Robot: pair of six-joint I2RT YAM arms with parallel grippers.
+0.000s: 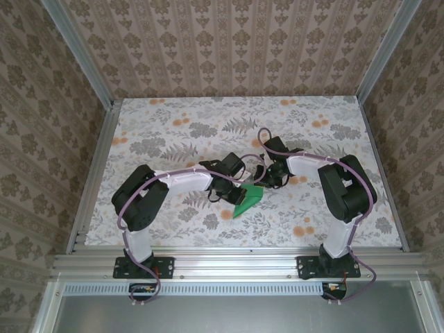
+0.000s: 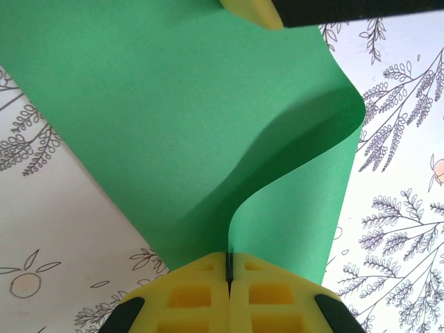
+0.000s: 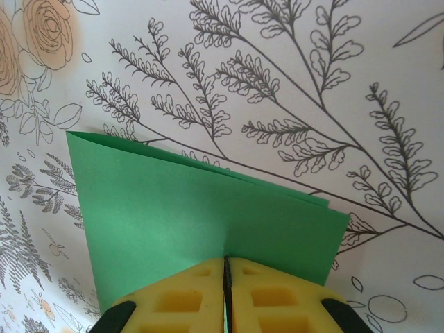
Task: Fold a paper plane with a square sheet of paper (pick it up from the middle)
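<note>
We begin with the surface [image 1: 166,132], a broad flat board printed with grey ferns and pale orange blossoms, matte and smooth. Over its near half the left arm [image 1: 159,187] and the right arm [image 1: 340,184] bend inward until their wrists almost meet. Between them hangs the square sheet of paper [image 1: 248,200], bright green and plain, already doubled over. From the right wrist we see two layers with edges slightly offset and a sharp corner at the upper left. From the left wrist the sheet bows in a soft S-curve. We cannot tell whether its low edge touches the surface. We judge it very light and limp, stiff only along a crease, easy to dent or tear if the two arms pull apart, and slick enough to slide between pads. The best hold is at an edge near the fold, pinched flat, with slack left between the two grips. The left end effector [image 2: 229,267] is closed on one edge of the paper, its ribbed yellow pads [image 2: 187,295] meeting with the paper's thin edge running into the seam. The right end effector [image 3: 226,263] is likewise placed around the paper's edge, pads slightly apart.
</note>
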